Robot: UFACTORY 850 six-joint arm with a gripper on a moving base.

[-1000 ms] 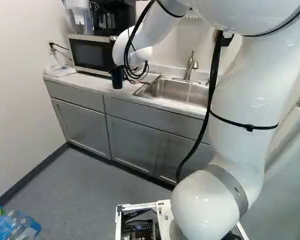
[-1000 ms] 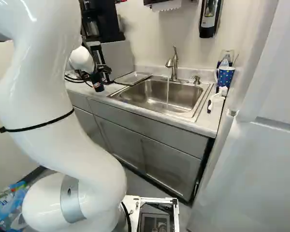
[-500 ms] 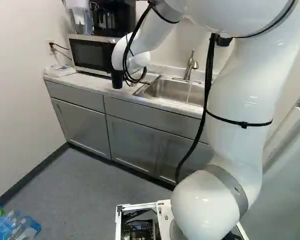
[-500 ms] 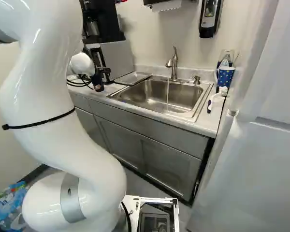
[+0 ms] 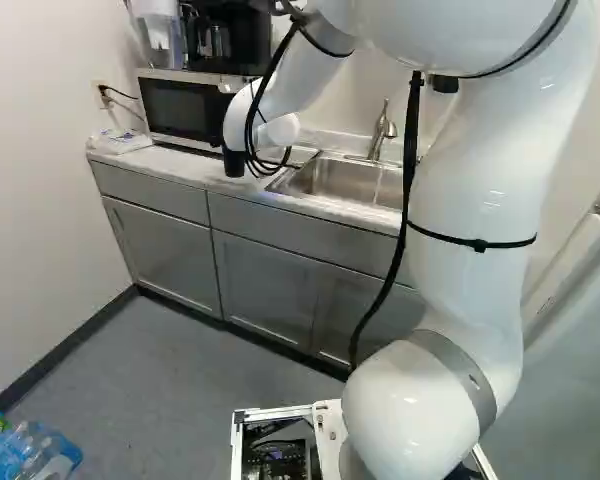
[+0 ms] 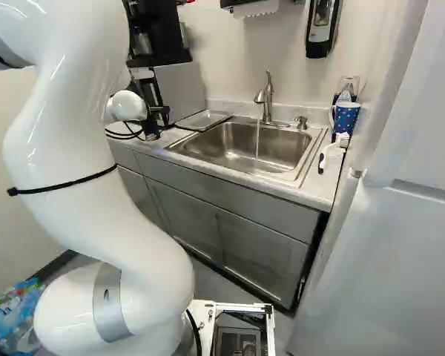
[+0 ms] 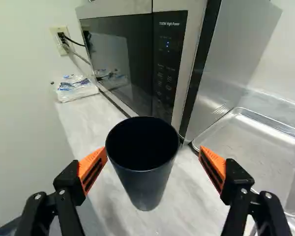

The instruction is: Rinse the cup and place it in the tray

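In the right base view my gripper (image 6: pixel 160 113) is at the counter's left part, beside the microwave. The wrist view shows the gripper (image 7: pixel 153 164) open, one orange-padded finger on each side of the black cup (image 7: pixel 146 189), with gaps on both sides. Upright on the counter, the cup (image 5: pixel 234 162) has its open mouth upward and looks dark inside. The shallow metal tray (image 7: pixel 250 147) lies on the counter beside the microwave; in the right base view the tray (image 6: pixel 202 120) is next to the sink (image 6: pixel 241 152). Water runs from the faucet (image 6: pixel 265 96) into the sink.
The microwave (image 7: pixel 132 64) stands close behind the cup. A plastic packet (image 7: pixel 76 88) lies near the wall. Right of the sink are a blue dotted mug (image 6: pixel 346 116) and a brush (image 6: pixel 334 150). A tall white door (image 6: pixel 386 245) rises at the right.
The arm has shifted leftward in the left base view and rightward in the right one, its wrist moving slightly at the cup. The cup and base have stayed put.
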